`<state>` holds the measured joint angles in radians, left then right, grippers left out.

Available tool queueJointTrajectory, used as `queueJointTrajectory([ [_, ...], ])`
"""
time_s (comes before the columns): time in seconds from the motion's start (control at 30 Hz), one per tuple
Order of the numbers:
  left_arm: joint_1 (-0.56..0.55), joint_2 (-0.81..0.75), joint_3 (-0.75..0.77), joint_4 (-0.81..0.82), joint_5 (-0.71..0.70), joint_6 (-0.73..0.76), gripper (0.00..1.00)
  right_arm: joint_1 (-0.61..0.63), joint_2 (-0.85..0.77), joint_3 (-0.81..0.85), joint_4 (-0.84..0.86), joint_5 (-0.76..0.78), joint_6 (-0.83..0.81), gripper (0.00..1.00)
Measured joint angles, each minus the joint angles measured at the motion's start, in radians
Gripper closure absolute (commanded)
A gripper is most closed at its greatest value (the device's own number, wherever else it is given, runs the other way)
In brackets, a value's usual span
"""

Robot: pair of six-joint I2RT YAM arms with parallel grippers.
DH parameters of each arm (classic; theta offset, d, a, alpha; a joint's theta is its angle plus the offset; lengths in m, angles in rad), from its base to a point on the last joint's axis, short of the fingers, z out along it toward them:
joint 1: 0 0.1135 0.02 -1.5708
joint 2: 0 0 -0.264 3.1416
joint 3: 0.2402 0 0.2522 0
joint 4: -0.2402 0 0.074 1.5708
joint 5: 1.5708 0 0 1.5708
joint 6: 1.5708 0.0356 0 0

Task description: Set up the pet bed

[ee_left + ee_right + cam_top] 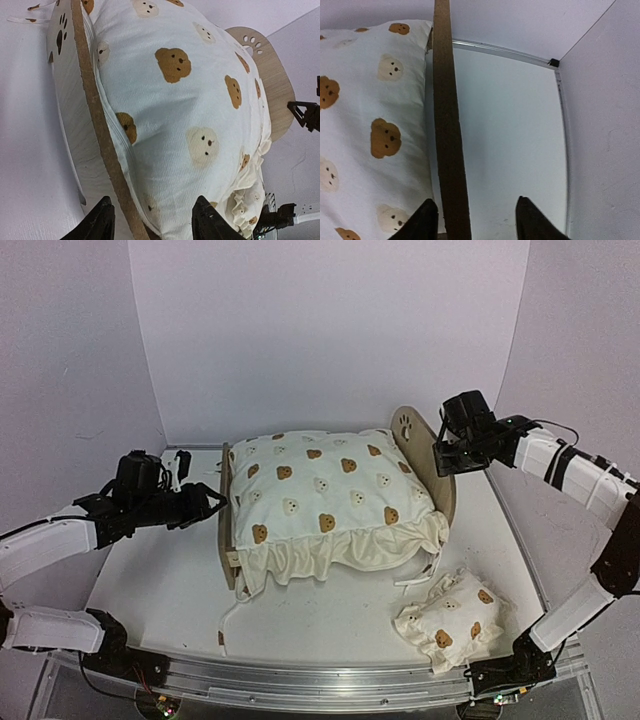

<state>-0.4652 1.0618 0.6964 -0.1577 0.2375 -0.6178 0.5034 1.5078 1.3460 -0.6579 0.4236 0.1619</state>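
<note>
Since the pet bed (418, 440) is thin wood under a puffy cushion (330, 495), I judge it light and stiff, the cushion soft and apt to slide off. Best hold: the top edges of both end boards. The bed sits mid-table.

My left gripper (210, 504) is at its 9 o'clock with the fingers spread. The footboard (95, 115) edge stands between them, not pinched.

My right gripper (441, 462) is at its 3 o'clock, fingers also spread astride the headboard (447, 125). One finger is just beside the wood, the other apart. A small pillow (450, 620) lies loose at 5 o'clock.
</note>
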Motion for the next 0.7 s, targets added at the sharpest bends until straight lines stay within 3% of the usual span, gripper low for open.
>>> queueJointTrajectory([
  [0.13, -0.021, -0.046, 0.000, -0.006, -0.003, 0.008, 0.31, -0.020, -0.004, 0.055, -0.099, 0.007, -0.047, 0.23],
  [0.27, -0.020, -0.189, 0.009, -0.066, -0.041, 0.070, 0.27, 0.045, 0.003, 0.233, -0.206, 0.046, -0.069, 0.21],
  [0.47, -0.020, -0.325, 0.030, -0.157, -0.049, 0.120, 0.22, 0.411, 0.052, 0.468, -0.225, 0.127, -0.119, 0.19],
  [0.6, -0.020, -0.403, -0.005, -0.182, -0.021, 0.079, 0.21, 0.617, 0.126, 0.428, -0.098, -0.056, -0.142, 0.27],
  [0.7, -0.020, -0.454, -0.065, -0.185, 0.014, 0.039, 0.21, 0.678, 0.230, 0.379, 0.015, -0.198, -0.074, 0.32],
])
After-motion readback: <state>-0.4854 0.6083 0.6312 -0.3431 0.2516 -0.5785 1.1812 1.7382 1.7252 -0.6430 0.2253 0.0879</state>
